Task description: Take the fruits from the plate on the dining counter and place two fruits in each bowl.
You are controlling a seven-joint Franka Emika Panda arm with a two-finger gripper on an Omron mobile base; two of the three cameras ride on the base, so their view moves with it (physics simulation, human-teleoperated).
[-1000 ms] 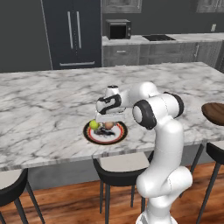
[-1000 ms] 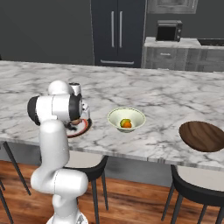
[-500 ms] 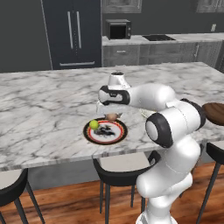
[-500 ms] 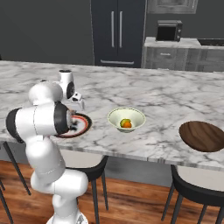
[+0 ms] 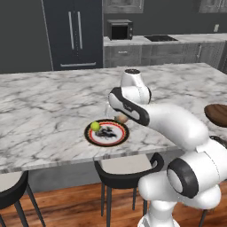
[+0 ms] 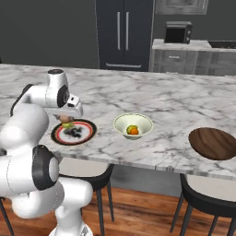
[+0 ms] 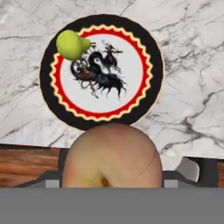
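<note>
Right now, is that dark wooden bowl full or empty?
Empty: the dark wooden bowl shows only bare wood. The two fruits already moved sit in the cream bowl.

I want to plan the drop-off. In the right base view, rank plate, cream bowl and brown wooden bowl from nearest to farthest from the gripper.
1. plate, just below the gripper
2. cream bowl, mid-counter to the right
3. brown wooden bowl, far right edge
</note>
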